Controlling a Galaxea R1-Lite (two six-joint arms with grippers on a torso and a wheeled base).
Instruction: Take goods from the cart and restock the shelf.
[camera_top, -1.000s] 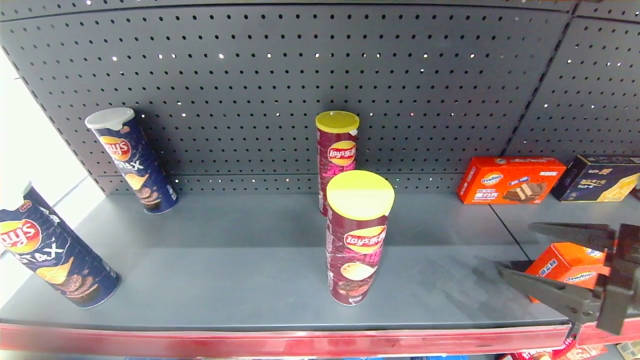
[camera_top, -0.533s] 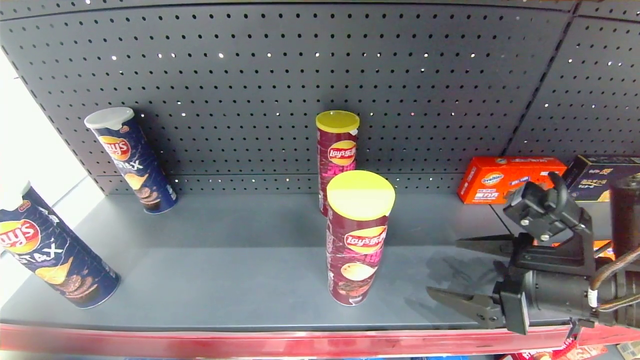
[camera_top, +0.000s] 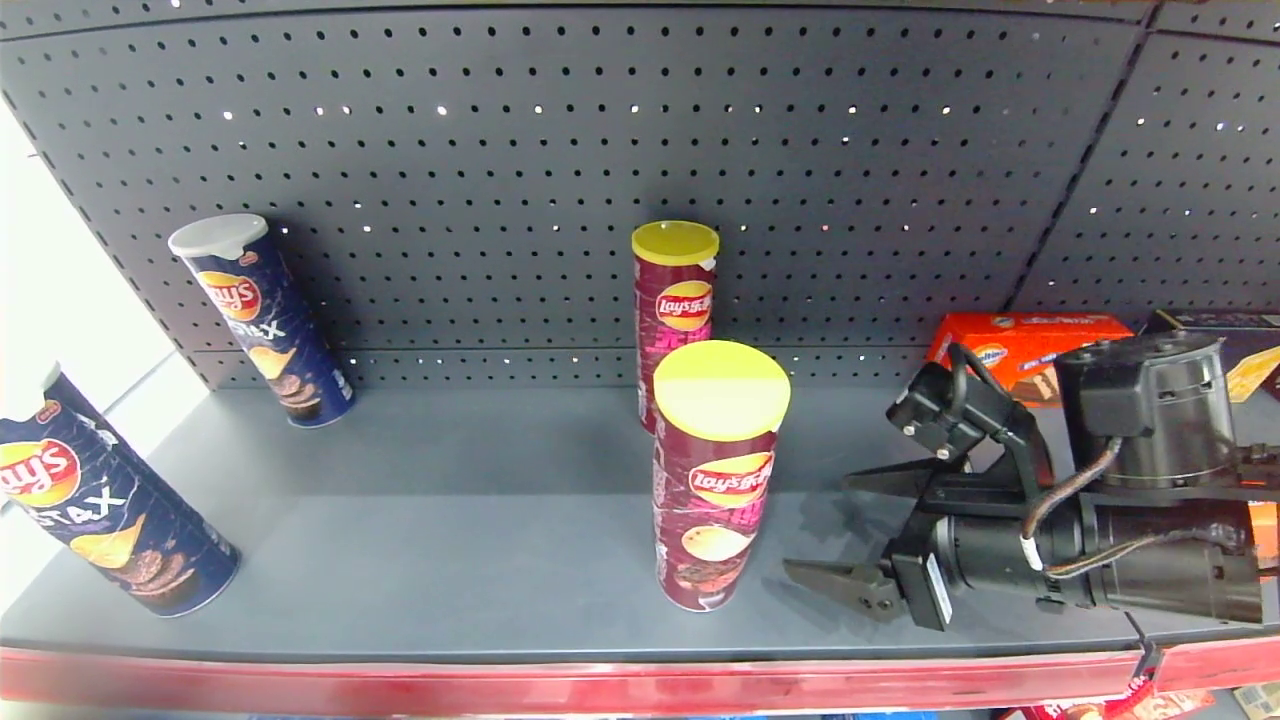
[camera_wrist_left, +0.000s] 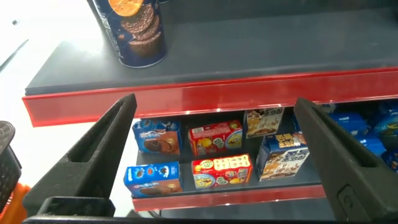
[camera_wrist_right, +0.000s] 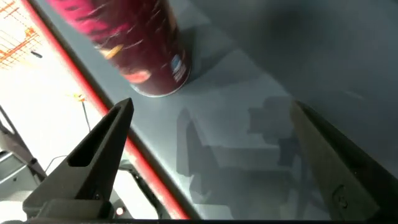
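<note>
Two maroon chip cans with yellow lids stand upright mid-shelf, one in front (camera_top: 715, 480) and one behind (camera_top: 675, 300). My right gripper (camera_top: 820, 525) lies low over the grey shelf (camera_top: 450, 560), just right of the front can, open and empty, fingers pointing left at it. That can's base (camera_wrist_right: 140, 56) also sits beyond the right gripper (camera_wrist_right: 210, 106). My left gripper (camera_wrist_left: 214, 102) hangs open and empty in front of the shelf's red front edge (camera_wrist_left: 205, 96), below a navy chip can (camera_wrist_left: 134, 34).
Two navy chip cans stand at the left (camera_top: 265, 320) (camera_top: 100, 500). At the back right sit an orange box (camera_top: 1020, 335) and a dark box (camera_top: 1255, 360). A lower shelf holds several small boxes (camera_wrist_left: 214, 140). The perforated back panel (camera_top: 600, 150) closes the rear.
My right arm has swung left along the shelf toward the front maroon can, still open. It now covers the orange box that lay near the shelf's front right.
</note>
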